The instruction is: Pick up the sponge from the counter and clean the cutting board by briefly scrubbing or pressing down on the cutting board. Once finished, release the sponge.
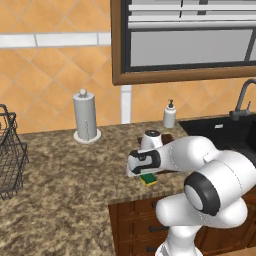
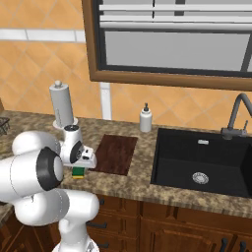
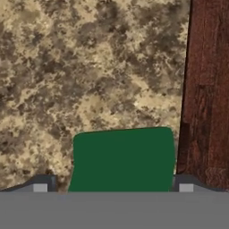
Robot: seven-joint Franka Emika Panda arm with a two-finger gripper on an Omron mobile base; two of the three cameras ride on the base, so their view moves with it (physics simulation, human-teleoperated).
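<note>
The sponge (image 3: 123,159) shows its dark green top low in the hand view, lying on the speckled granite counter (image 3: 89,67). My gripper (image 3: 112,184) is open, with one fingertip on each side of the sponge and a gap on the left side. The dark reddish-brown cutting board (image 3: 208,89) lies right beside the sponge. From the base, the sponge (image 1: 148,179) (image 2: 78,172) peeks out yellow and green under my gripper (image 1: 144,173) (image 2: 78,166), just left of the cutting board (image 2: 115,153). The arm hides most of the cutting board (image 1: 169,136) in the left base view.
A paper towel holder (image 1: 86,116) (image 2: 61,103) stands at the back of the counter, and a soap dispenser (image 1: 169,115) (image 2: 145,119) sits behind the board. The black sink (image 2: 202,162) with its faucet (image 2: 238,115) lies to the right. A wire basket (image 1: 10,155) stands far left.
</note>
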